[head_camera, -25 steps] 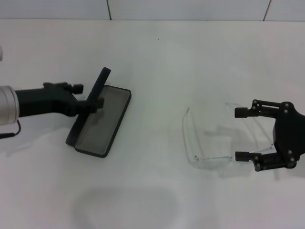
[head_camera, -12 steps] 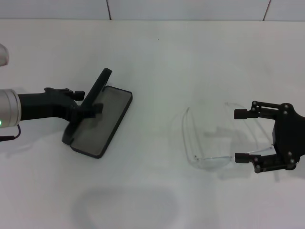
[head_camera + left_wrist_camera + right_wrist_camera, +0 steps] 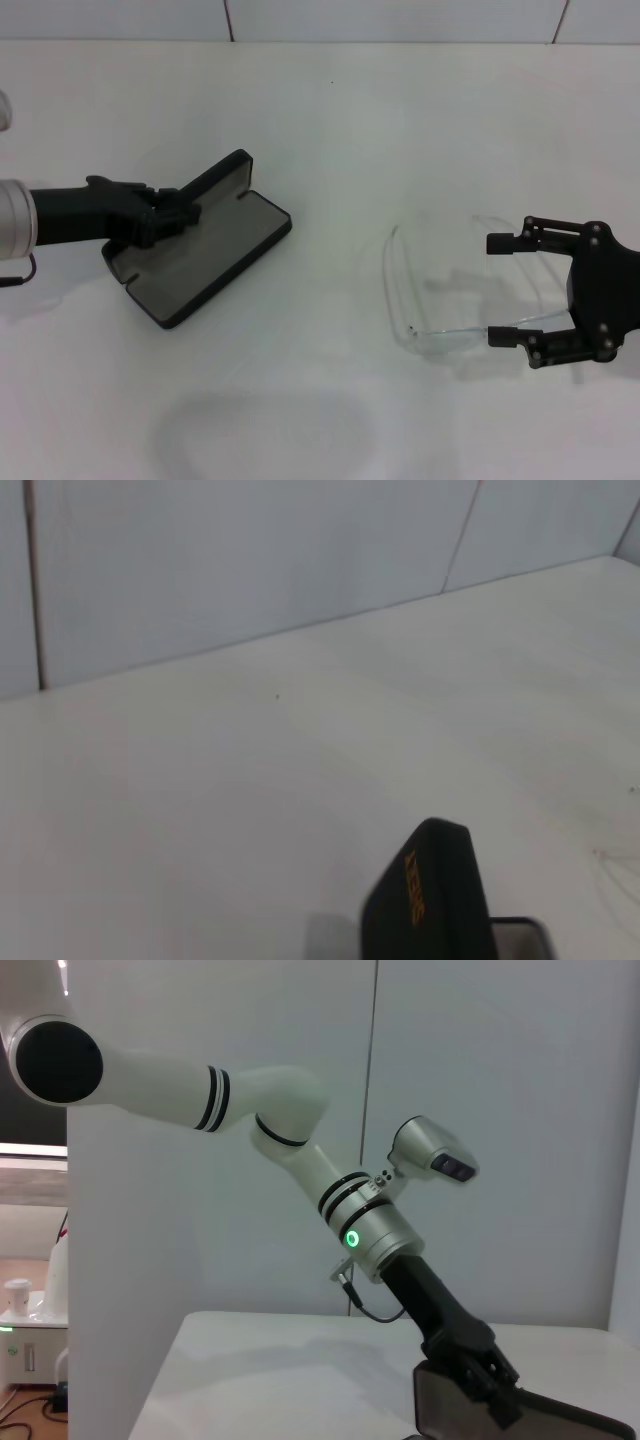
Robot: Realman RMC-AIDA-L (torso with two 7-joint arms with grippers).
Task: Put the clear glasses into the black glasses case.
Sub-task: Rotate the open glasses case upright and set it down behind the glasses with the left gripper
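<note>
2 grippers work: left gripper [image 3: 172, 213] pinches the open case [image 3: 200, 255] lid; right gripper [image 3: 502, 290], jaws spread, hovers above the glasses [image 3: 440, 290].

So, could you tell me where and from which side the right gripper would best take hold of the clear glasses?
Probably at the front lens of the clear glasses, coming from the robot's right. The lens faces the robot and the thin temples trail toward the back of the table, so the open right gripper, still well above it, can close across the sturdier curved front rather than a flimsy arm.
</note>
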